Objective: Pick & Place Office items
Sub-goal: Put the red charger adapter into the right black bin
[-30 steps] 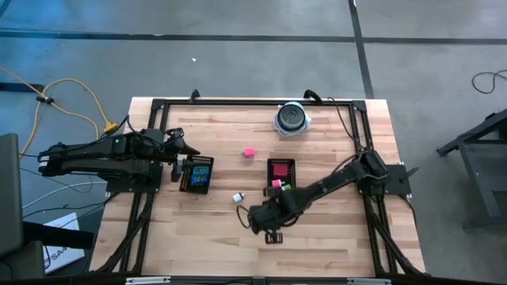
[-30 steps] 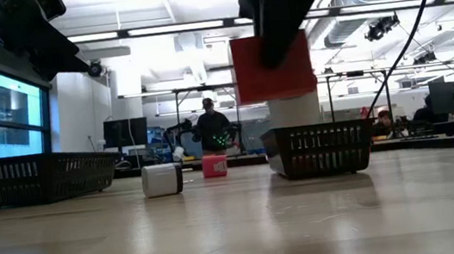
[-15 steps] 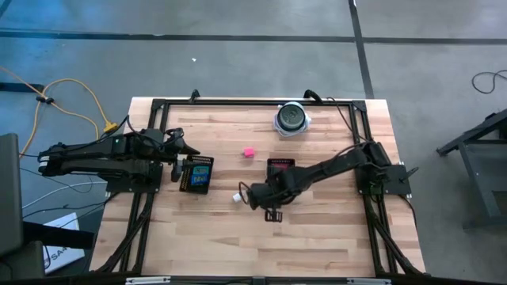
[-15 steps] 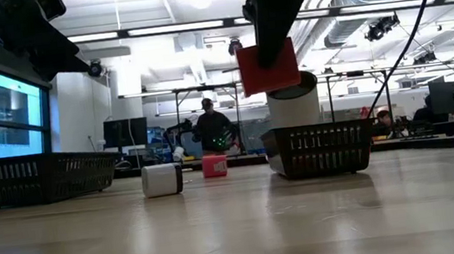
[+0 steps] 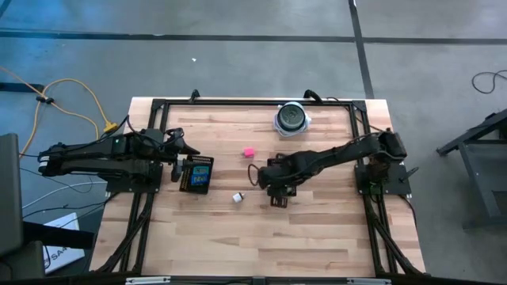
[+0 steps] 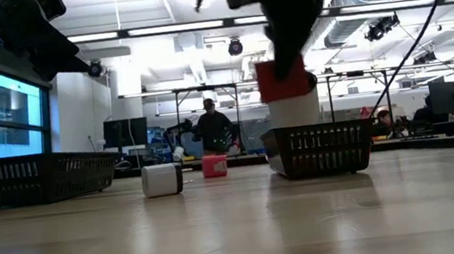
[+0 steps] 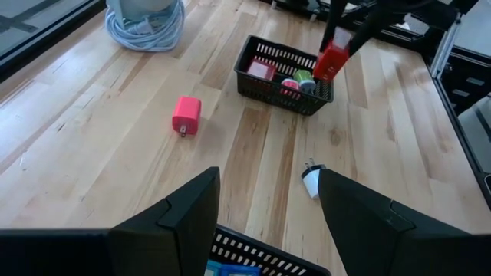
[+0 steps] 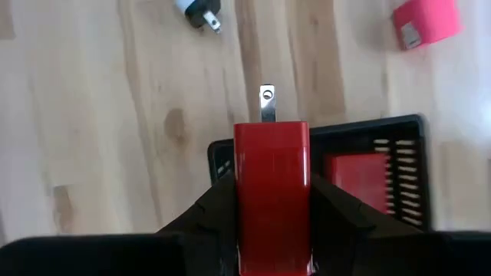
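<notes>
My right gripper is shut on a red block with a metal prong. It hangs above the near end of the right black mesh tray, which holds a red piece and other small items. On the table lie a pink block and a white plug. My left gripper stands open above the left mesh tray, with nothing between its fingers. My right gripper pinches the red block's two opposite sides between its two fingers. The fingers come steeply from above. The block hangs clear above the tray, prong end down, its lower part showing below the fingers.
A round grey-and-black disc with a coiled cord sits at the far edge. A black frame runs around the wooden table. Bare wood lies between the two trays and along the near side.
My right gripper has carried the red block from the near part of the table toward the far edge, to above the right tray's near end, staying shut on it. The block stays clear of the table. My left arm has kept still.
</notes>
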Motion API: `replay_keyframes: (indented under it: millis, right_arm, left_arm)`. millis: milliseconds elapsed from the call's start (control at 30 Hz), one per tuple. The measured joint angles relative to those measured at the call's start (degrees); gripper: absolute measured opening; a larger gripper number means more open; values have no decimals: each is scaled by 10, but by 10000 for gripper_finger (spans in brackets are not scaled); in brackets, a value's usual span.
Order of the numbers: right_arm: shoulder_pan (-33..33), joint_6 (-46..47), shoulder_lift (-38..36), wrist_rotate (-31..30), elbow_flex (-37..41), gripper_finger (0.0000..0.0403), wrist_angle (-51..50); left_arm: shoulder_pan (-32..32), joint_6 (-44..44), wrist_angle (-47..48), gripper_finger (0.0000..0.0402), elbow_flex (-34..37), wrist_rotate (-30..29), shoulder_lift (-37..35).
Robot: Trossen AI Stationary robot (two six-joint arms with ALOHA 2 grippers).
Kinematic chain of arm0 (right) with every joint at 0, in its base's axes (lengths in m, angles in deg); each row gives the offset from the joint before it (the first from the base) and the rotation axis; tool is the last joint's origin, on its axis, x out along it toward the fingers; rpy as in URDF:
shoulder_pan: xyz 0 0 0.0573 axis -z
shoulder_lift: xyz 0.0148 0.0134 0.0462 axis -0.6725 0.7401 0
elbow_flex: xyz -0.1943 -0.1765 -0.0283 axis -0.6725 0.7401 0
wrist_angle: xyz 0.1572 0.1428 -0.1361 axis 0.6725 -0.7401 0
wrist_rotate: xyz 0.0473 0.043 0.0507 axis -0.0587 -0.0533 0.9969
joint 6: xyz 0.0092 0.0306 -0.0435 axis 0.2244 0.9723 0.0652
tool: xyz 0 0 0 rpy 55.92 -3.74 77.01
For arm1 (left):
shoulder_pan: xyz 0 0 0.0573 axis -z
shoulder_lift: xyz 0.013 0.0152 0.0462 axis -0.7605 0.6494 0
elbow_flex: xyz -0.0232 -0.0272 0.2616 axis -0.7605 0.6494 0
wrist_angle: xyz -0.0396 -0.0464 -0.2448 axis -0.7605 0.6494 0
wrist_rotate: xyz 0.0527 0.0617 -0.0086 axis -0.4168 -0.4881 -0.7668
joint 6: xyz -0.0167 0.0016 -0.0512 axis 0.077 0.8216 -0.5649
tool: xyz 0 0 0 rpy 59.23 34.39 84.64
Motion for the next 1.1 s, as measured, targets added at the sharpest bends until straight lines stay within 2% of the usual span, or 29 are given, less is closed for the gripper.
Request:
replay_keyframes:
  millis: [233,400,500,767,1100]
  right_arm:
    - [37,-24,-60,12,114,114,83]
    - [66,-54,-78,58,169,112,127]
    - [83,-67,-76,77,185,114,138]
    - [112,-116,-76,80,195,114,148]
    - [121,-119,-76,97,213,116,166]
  left_arm:
    - [0,0,0,216,0,0,0]
    - [0,0,0,216,0,0,0]
    - [0,0,0,216,0,0,0]
    - [0,0,0,216,0,0,0]
    - [0,0,0,216,0,0,0]
